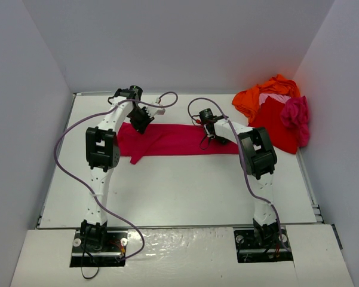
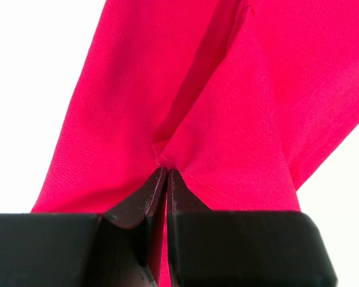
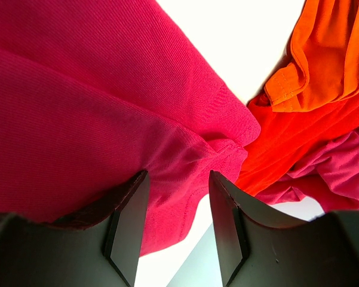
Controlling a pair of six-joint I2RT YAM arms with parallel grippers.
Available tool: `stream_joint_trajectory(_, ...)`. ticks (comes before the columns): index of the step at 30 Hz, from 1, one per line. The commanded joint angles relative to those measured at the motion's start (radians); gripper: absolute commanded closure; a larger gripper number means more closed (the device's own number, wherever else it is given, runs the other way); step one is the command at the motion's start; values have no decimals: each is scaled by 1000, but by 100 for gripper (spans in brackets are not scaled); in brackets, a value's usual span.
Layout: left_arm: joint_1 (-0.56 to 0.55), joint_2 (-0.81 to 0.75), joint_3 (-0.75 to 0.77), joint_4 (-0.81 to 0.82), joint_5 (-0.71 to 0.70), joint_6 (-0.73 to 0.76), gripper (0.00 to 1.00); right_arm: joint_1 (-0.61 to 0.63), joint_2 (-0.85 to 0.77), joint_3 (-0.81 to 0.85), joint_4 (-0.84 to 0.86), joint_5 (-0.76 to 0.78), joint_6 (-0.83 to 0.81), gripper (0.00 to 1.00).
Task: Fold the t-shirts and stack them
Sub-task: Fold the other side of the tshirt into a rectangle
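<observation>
You're starting a fold: your left gripper (image 2: 167, 174) is clamped on the hem of the flat crimson cloth t-shirt (image 1: 173, 139), and your right gripper (image 3: 178, 179) has its jaws apart astride the shirt's edge. Close it next, then lift both together.

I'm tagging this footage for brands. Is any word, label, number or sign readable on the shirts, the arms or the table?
None can be read: the crimson shirt, pile of shirts, left arm, right arm and table show no print, tag or number in any view.
</observation>
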Motion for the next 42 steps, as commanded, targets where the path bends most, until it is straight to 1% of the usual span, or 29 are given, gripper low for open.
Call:
stream_joint_trajectory(1, -5, -54, 40, 7, -2, 9, 100, 6, -36, -25, -27, -25, 19, 57)
stream_joint_trajectory(11, -11, -39, 148, -36, -27, 44, 100, 6, -34, -26, -25, -26, 21, 57)
stream_joint_trajectory(16, -18, 14, 272, -82, -42, 68, 100, 4, -30, -26, -25, -25, 22, 57)
stream_joint_trajectory(18, -18, 31, 289, -88, -49, 81, 100, 5, -27, -27, -25, -25, 22, 57)
stream_joint_trajectory(31, -22, 84, 296, -51, -40, 112, 100, 0, -7, -29, -20, -22, 18, 57)
stream_joint_trajectory(37, -28, 131, 301, -48, -39, 111, 100, -4, -10, -30, -20, -22, 22, 56)
stream_joint_trajectory(38, -28, 133, 300, -39, -41, 104, 92, -5, -10, -28, -20, -22, 24, 56)
stream_joint_trajectory(40, -27, 129, 294, -11, -42, 82, 72, -8, -11, -21, -19, -23, 31, 55)
stream_joint_trajectory(41, -27, 118, 285, 16, -42, 60, 61, -9, -13, -17, -20, -23, 35, 55)
stream_joint_trajectory(42, -27, 104, 278, 44, -45, 38, 48, -9, -16, -13, -19, -18, 36, 55)
